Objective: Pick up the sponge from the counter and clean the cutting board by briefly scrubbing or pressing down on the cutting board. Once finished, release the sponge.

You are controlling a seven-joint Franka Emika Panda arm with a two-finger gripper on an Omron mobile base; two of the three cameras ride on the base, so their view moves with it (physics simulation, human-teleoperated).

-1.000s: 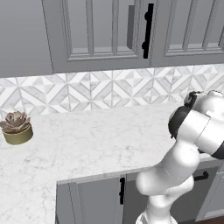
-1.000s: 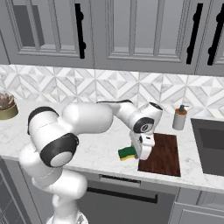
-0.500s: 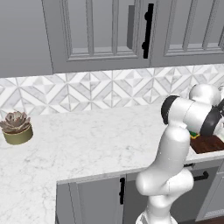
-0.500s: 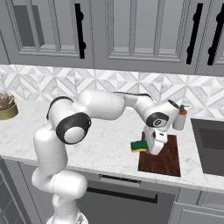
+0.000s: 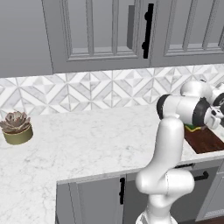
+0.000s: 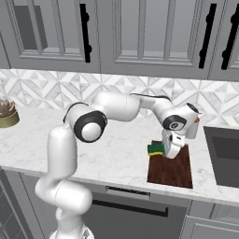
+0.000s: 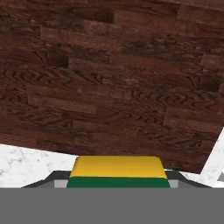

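Over the far left corner of the cutting board [image 6: 171, 164] the gripper [image 6: 171, 148] held the sponge [image 6: 156, 149] — clamped between its fingers, green face and yellow layer both showing at the bottom of the hand view [image 7: 118, 172]. A second before, the hand had been lower and further left, with the sponge still over the white counter [image 6: 116, 154] beside the board; half a second before, it had reached the board's left edge. By this moment the arm had swung on to the right, and the sponge hung at the board's far left corner, part of it jutting out past the edge over the marble. From the left base view the sponge [image 5: 192, 127] peeped out just under the forearm, at the board's [image 5: 205, 139] rim.

The hand view showed dark wood grain close below, with a strip of marble near the corner — so the carry looked all but finished. Whether the sponge already touched the wood could not be told. The pick-up was judged done; the press or scrub was still to come, and would likely call for moving further inboard before descending, lest the sponge catch the board's edge.
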